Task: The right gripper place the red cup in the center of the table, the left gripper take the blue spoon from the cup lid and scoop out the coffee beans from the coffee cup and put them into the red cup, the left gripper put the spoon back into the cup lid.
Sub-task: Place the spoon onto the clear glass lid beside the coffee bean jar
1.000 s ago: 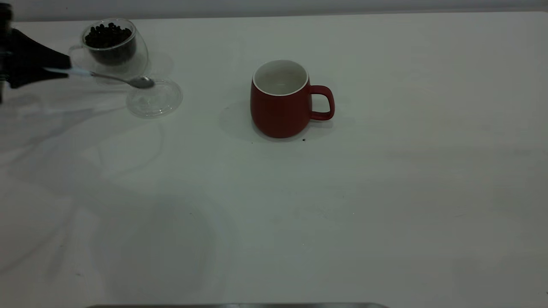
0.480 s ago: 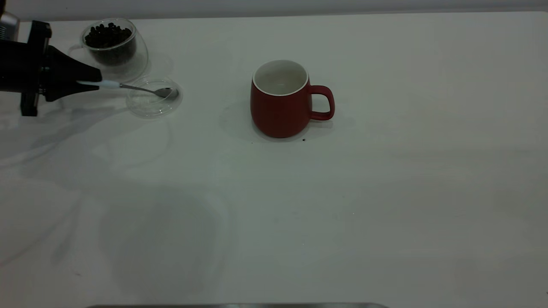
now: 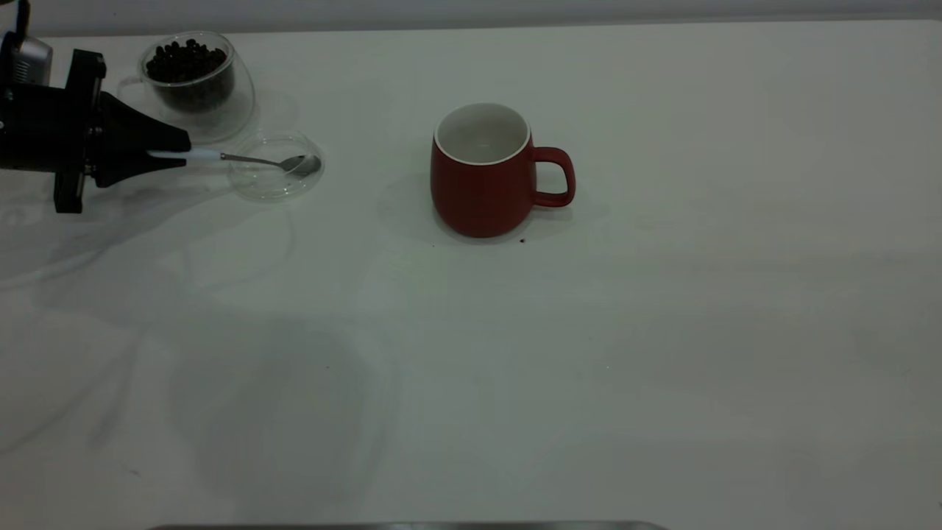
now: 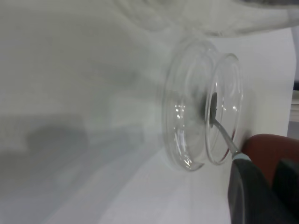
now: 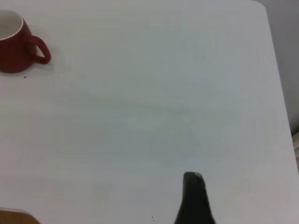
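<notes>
The counter [image 3: 662, 331] is seen steeply from above in the exterior view, only the left arm entering, at nine o'clock. The cup lid [image 4: 203, 126] is viewed very close and low by the left wrist camera. The red cup [image 5: 14, 46], shared with the exterior view [image 3: 482, 173], is seen from afar by the right wrist camera.

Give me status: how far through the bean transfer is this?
Red cup stands mid-table; whether it holds beans can't be seen. Left gripper grips the spoon, its bowl in the lid beside the coffee cup. Either scooping or just the release is left.
</notes>
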You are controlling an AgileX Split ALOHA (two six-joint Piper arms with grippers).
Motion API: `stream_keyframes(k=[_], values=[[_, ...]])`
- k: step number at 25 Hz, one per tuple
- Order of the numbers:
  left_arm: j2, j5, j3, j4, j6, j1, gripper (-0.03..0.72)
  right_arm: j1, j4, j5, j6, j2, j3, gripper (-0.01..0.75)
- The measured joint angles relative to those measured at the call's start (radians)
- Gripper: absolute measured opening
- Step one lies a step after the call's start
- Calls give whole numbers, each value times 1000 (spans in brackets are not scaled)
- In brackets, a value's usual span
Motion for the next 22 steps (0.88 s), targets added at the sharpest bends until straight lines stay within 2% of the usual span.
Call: stream_keyframes(k=[3,9,12,15,22], values=[[0,-6,0,1,0,-1,223,0,0,0,0,0,0,590],[0,-6,0,1,0,-5,456,0,0,0,0,0,0,590],[0,-6,0,4,0,-6,546,0,0,0,0,0,0,590],[0,-6,0,17,-2,-6,589,0,0,0,0,0,0,590],[-36,-58,0,166,-83,-6,592,0,0,0,0,0,0,590]])
